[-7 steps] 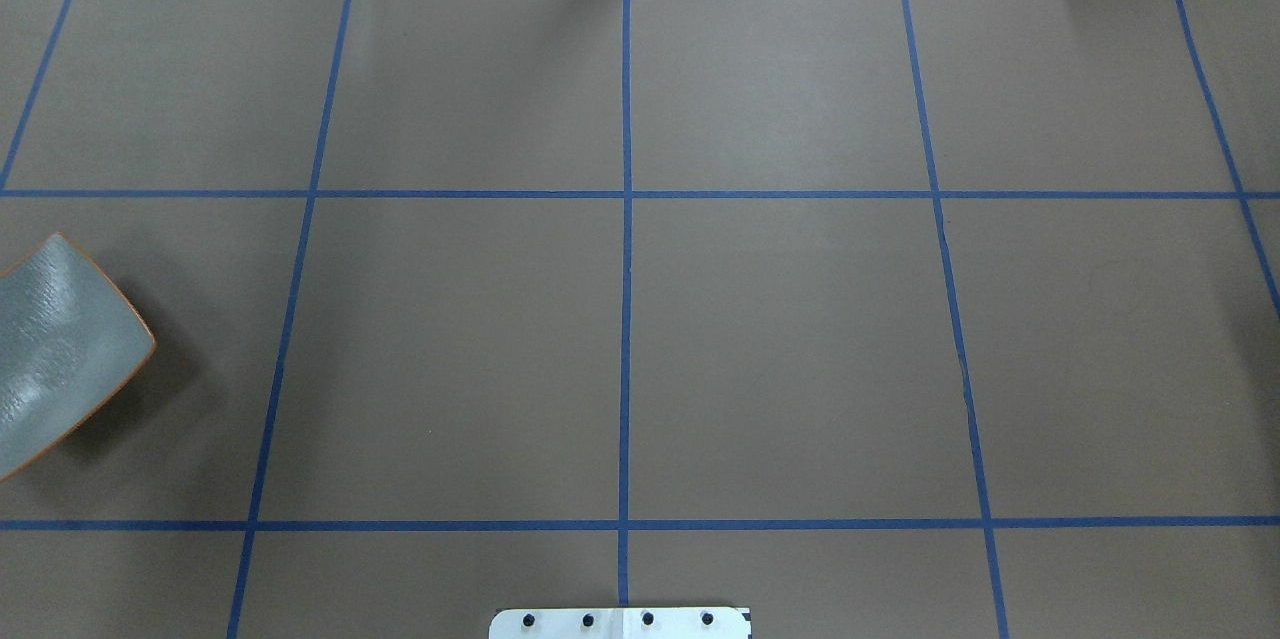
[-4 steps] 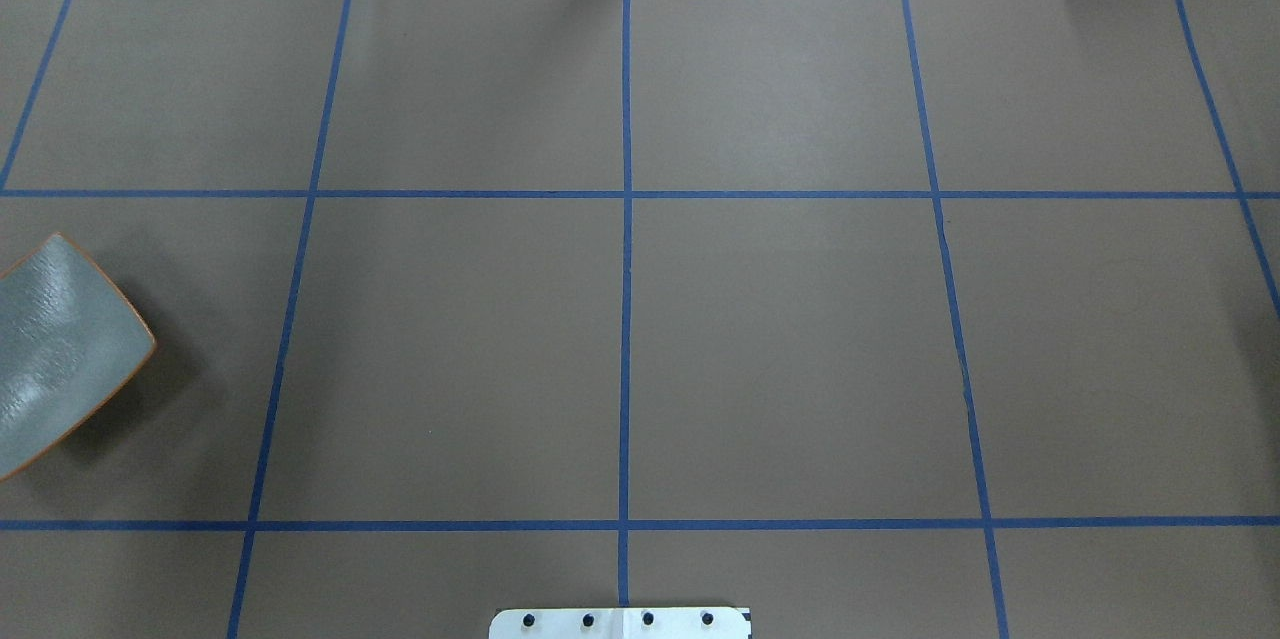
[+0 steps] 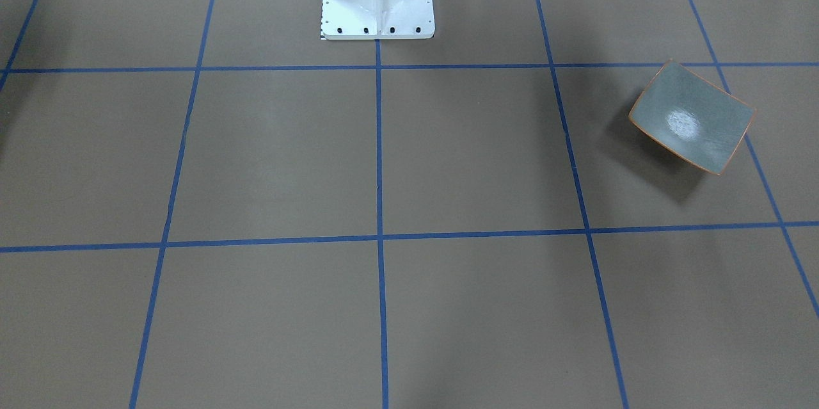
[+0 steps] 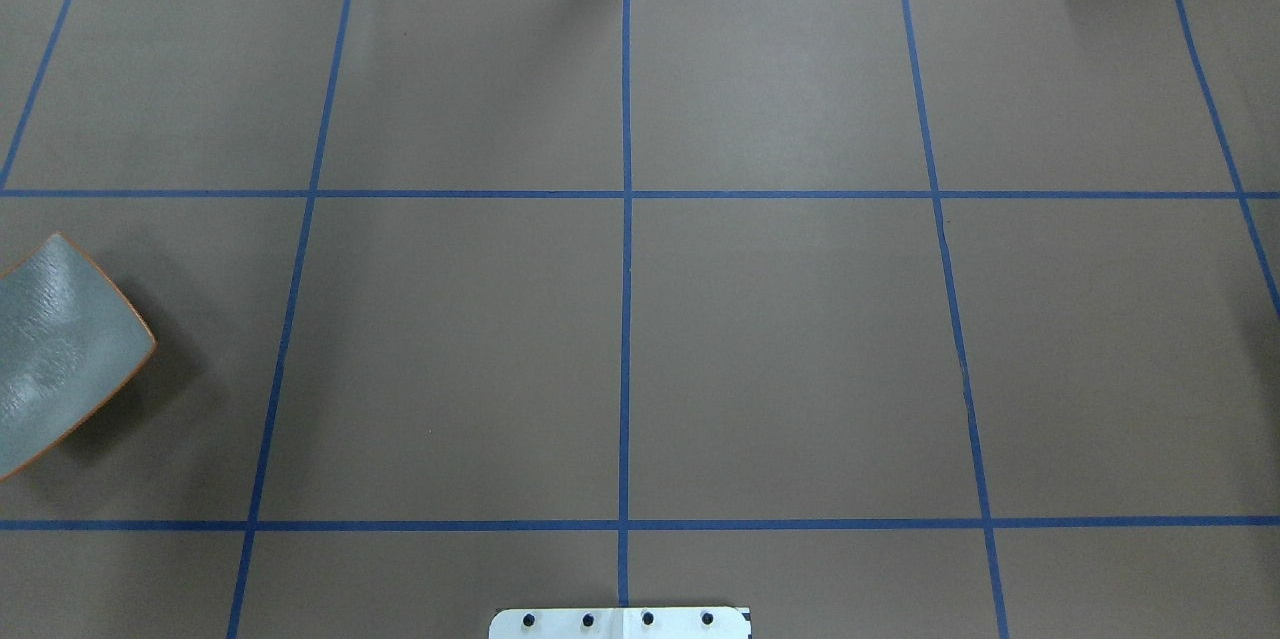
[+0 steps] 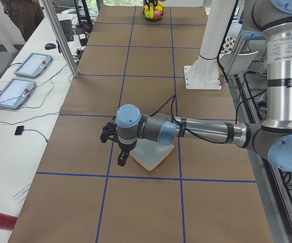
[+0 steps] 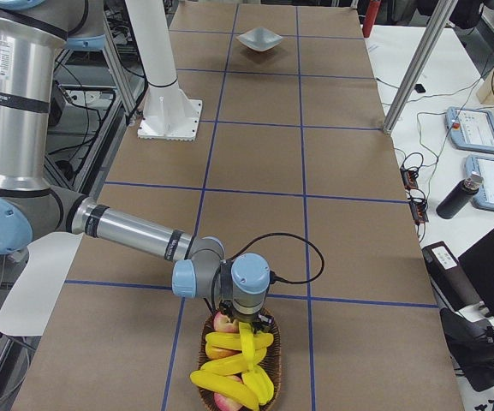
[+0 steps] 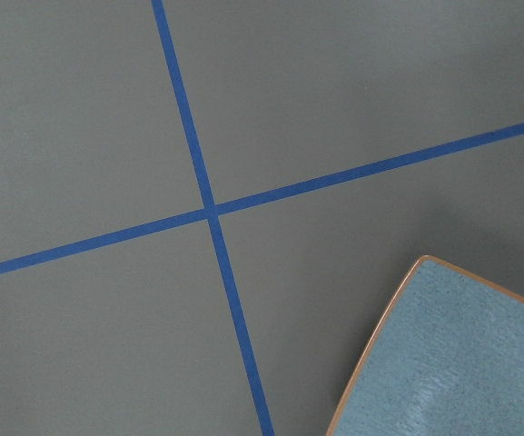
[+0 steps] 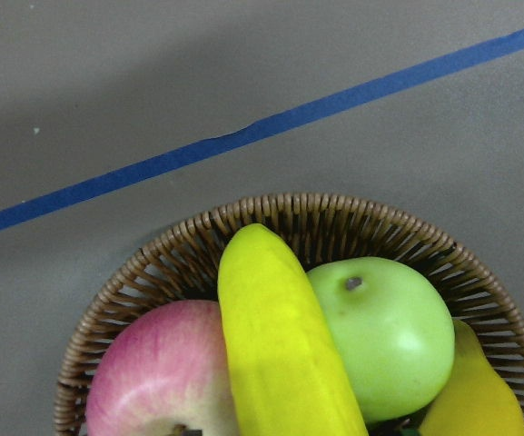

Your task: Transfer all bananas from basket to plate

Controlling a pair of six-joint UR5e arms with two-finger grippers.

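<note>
bananas point(image 8: 280, 345) — all lying in the wicker basket point(image 8: 307, 207), directly under my right gripper point(image 6: 248, 324), heaped over a pink apple point(image 8: 148, 372) and a green apple point(image 8: 384, 331). the topmost one runs lengthwise right beneath me; another peeks out past the green apple. from the side view i count about four, none out yet.

right gripper: low over the heap, caught only by the side camera. the fingers are partly open and closing, but i cannot tell whether they touch the top banana.

plate point(image 7: 452, 363) — nothing in it, well apart from the basket, at the other end of the table point(image 4: 780, 349). it sits just below and to one side of my left gripper point(image 5: 121, 159), which hangs by its corner; those fingers are wide open.

step in hand, as i judge it: the first pick. the next move calls for closing further across the top banana's middle and lifting clear of the rim and apples. after that comes a long carry, or a hand-over, toward the plate.
</note>
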